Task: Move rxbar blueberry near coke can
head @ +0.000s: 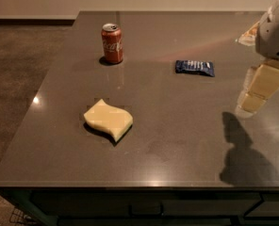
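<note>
The rxbar blueberry [194, 67], a flat dark blue wrapper with white lettering, lies on the dark table [177, 140] right of centre towards the back. The coke can [112, 43], red with a silver top, stands upright at the back left, well apart from the bar. My gripper [251, 103] hangs above the table at the right edge of the view, to the right of the bar and nearer the front. It touches nothing and casts a shadow on the table below it.
A pale yellow wavy sponge [108, 118] lies left of centre, nearer the front than the can. The table's left edge falls off to a brown floor [17, 79]. My gripper's other finger shows at the back right beside my arm.
</note>
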Motion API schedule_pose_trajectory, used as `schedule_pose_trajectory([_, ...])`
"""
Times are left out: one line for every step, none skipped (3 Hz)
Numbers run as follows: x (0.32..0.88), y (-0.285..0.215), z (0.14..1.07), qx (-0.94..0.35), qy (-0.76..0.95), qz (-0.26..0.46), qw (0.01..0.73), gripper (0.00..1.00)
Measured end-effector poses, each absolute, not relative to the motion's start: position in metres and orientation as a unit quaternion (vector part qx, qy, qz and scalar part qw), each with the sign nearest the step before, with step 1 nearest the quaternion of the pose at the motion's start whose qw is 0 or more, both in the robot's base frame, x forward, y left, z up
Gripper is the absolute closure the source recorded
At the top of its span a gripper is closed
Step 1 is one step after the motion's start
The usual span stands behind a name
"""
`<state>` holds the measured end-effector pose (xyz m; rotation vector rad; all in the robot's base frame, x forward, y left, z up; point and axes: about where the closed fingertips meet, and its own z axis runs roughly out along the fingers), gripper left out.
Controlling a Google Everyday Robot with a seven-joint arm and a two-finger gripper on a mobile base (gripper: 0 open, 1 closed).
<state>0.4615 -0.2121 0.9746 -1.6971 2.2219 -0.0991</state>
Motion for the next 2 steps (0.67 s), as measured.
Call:
schedule_pose_trajectory([0.49, -0.208, 0.969, -0.588, 0.787, -0.03, 0.182, 0.0])
schedule_pose_trajectory([0.525, -0.202, 0.962, -0.58, 0.791, -0.019, 0.193, 0.0])
